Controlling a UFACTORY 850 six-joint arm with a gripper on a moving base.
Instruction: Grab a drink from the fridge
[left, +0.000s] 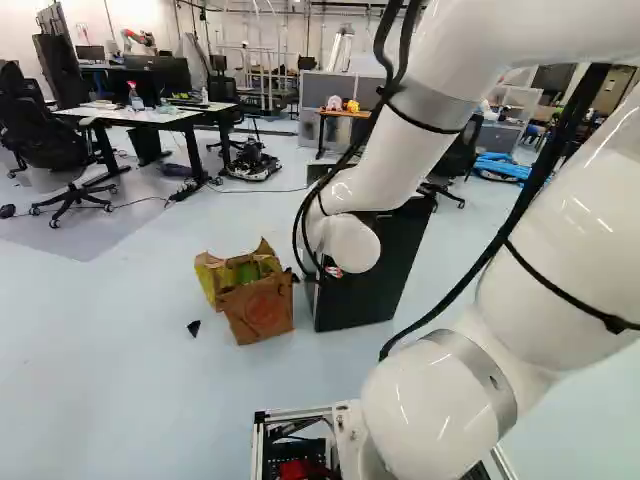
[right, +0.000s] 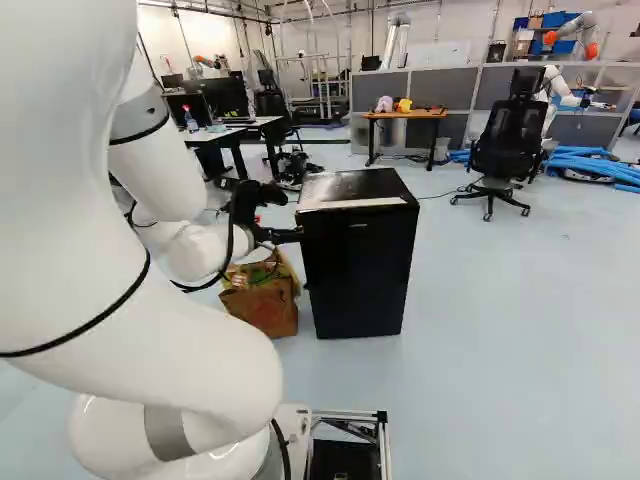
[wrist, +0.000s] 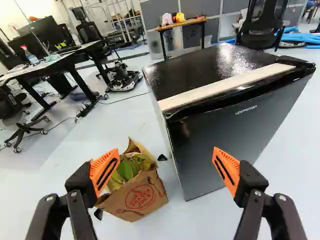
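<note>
The fridge partly hidden behind the arm, left base view.

A robotics lab: another robot beyond grey partitions, monitors on a desk, and metal framing along the wall.

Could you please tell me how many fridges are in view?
1: a black fridge, its door closed, with a paper bag standing beside it.
</note>
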